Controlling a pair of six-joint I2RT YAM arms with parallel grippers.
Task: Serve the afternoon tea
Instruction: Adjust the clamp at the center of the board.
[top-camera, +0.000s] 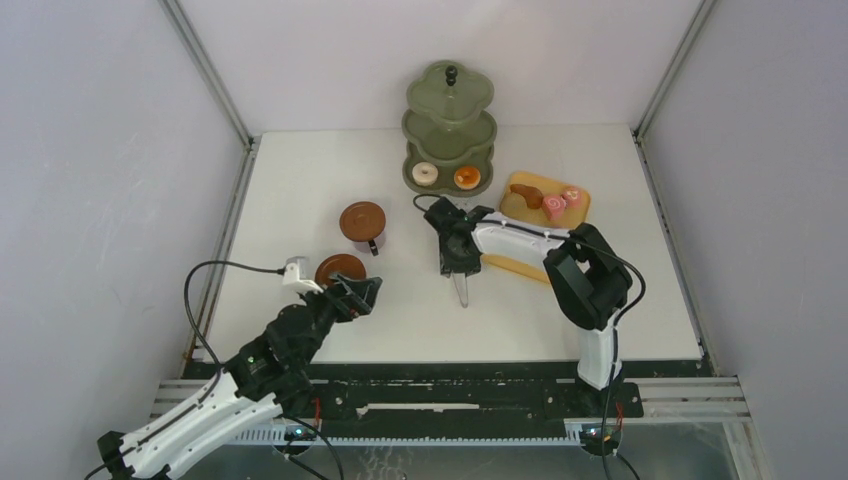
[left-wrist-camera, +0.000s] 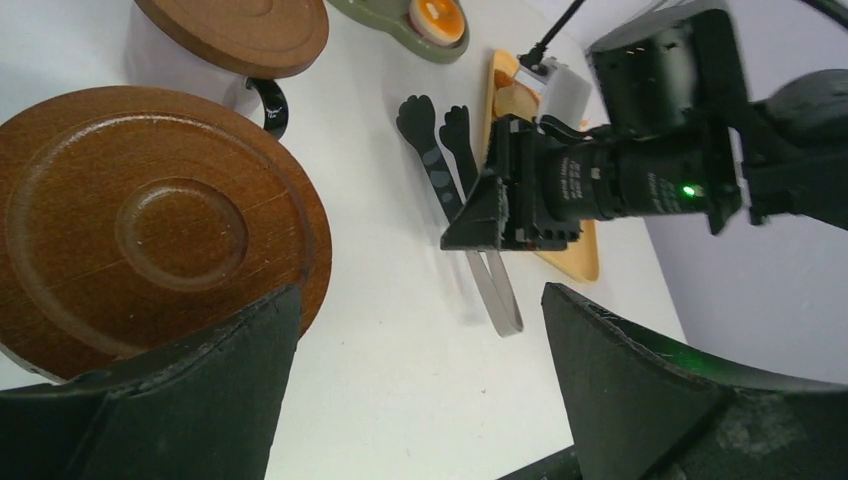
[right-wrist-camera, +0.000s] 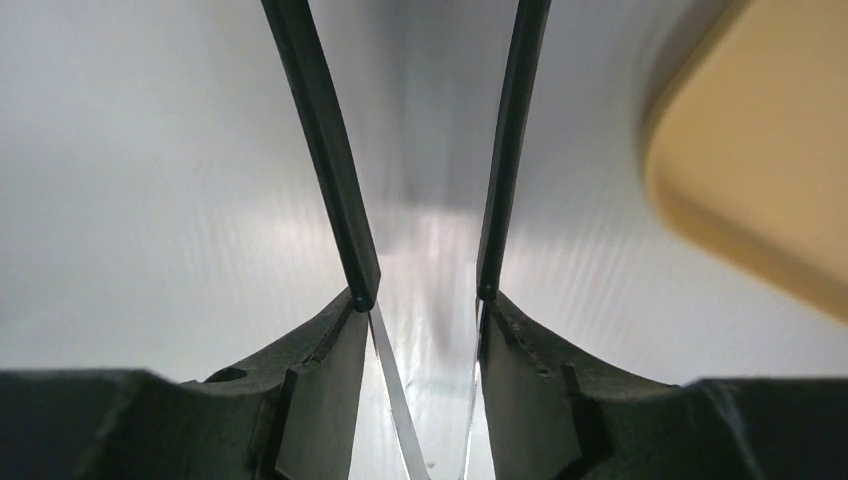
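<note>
Right wrist view shows the right gripper (right-wrist-camera: 425, 300) clenched on both arms of the black tongs (right-wrist-camera: 322, 150), gripped toward the hinge end, I'd guess so the paw-shaped tips (left-wrist-camera: 430, 125) stay free to pinch pastries. A brown bun (top-camera: 520, 197) and pink swirl cakes (top-camera: 556, 206) wait on the orange-yellow tray (top-camera: 538, 182), while two donuts (top-camera: 425, 173) already sit on the olive-green stand (top-camera: 450, 105)'s bottom tier. The left gripper (top-camera: 358, 292) hangs spread open just beside the brown saucer (left-wrist-camera: 150, 220), near the covered cup (top-camera: 363, 222), seemingly ready for it.
</note>
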